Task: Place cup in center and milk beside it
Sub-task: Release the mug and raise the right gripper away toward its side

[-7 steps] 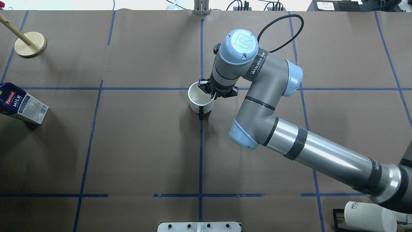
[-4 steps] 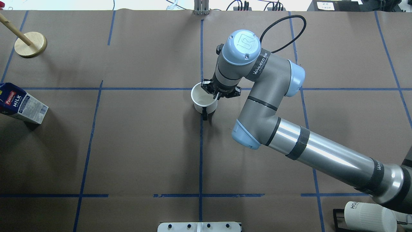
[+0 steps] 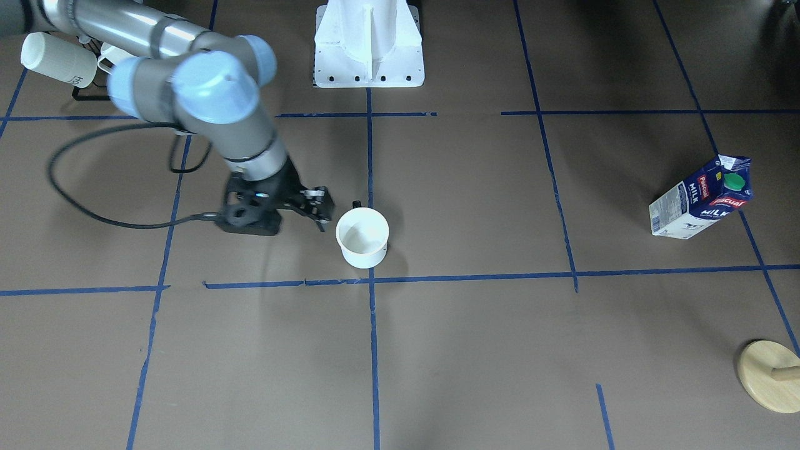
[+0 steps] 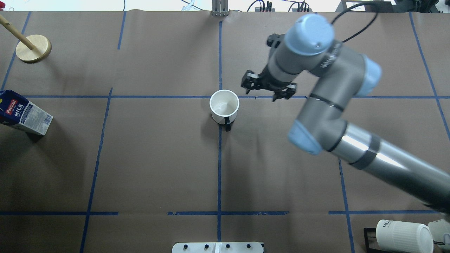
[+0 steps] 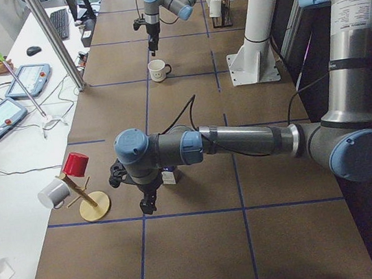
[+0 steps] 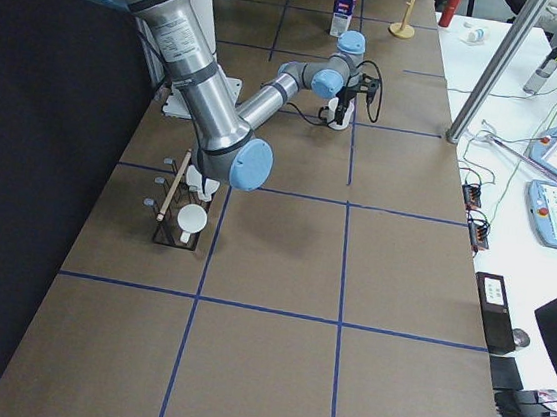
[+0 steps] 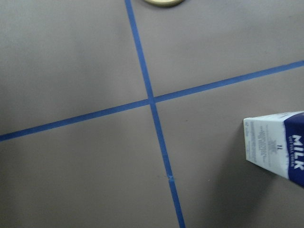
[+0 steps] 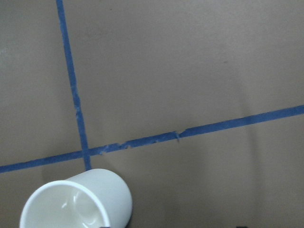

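Observation:
The white cup [image 4: 224, 107] stands upright with its dark handle toward the robot, just on the robot's side of the center [image 4: 220, 96] where the blue tape lines cross. It also shows in the front view [image 3: 362, 237] and the right wrist view [image 8: 76, 204]. My right gripper [image 4: 266, 89] is open and empty, raised to the right of the cup and apart from it. The blue and white milk [image 4: 24, 112] stands at the table's far left edge, also in the left wrist view [image 7: 280, 147]. My left gripper [image 5: 145, 202] hangs beside the milk; it is open.
A wooden peg stand [image 4: 33, 48] is at the far left corner. A black rack with ribbed white mugs [image 4: 404, 235] sits at the near right corner. The white robot base plate [image 4: 218, 247] is at the near middle edge.
My right gripper has let go of the cup's rim, opened, and moved up and to the right. The cup stays by the tape crossing.

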You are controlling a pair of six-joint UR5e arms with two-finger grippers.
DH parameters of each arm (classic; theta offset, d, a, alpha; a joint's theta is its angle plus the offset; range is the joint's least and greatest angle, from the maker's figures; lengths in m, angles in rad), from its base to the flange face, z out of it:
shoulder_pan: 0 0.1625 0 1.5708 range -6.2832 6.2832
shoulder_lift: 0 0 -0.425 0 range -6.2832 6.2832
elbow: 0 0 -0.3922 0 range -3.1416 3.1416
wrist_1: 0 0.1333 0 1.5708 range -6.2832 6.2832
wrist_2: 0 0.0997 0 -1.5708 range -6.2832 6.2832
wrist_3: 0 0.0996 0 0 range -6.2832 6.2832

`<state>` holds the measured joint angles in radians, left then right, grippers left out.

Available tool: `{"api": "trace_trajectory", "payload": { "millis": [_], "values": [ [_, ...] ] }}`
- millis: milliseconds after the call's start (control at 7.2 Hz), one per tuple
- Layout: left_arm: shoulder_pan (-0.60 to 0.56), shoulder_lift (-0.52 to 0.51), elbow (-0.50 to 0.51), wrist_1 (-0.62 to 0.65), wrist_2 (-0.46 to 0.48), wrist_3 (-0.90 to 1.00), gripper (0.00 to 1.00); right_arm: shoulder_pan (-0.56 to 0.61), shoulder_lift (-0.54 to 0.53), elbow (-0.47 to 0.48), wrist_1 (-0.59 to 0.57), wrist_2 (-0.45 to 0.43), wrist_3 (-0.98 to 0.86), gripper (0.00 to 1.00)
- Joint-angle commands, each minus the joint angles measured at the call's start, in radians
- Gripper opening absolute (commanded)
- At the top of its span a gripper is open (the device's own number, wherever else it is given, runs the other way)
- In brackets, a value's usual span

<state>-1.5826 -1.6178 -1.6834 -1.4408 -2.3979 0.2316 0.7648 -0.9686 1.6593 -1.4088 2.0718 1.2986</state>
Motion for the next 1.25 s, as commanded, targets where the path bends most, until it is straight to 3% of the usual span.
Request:
{"api": "trace_trajectory", "payload": {
  "millis": [0,278,417,694,1111],
  "values": [
    [0.001,0.025,-0.100,-0.024,-0.074,-0.256,1.00,0.161,-0.219,0.141,-0.004,0.120,-0.205,1.00],
    [0.074,0.058,-0.284,-0.026,-0.067,-0.341,1.00,0.310,-0.378,0.187,-0.002,0.212,-0.429,1.00],
    [0.175,0.050,-0.324,-0.029,-0.035,-0.495,1.00,0.349,-0.422,0.189,-0.001,0.227,-0.518,1.00],
    [0.271,0.041,-0.285,-0.036,0.090,-0.509,1.00,0.361,-0.450,0.185,0.002,0.229,-0.558,1.00],
    [0.295,-0.023,-0.177,-0.039,0.088,-0.514,1.00,0.361,-0.467,0.191,0.008,0.220,-0.556,1.00]
  ]
}}
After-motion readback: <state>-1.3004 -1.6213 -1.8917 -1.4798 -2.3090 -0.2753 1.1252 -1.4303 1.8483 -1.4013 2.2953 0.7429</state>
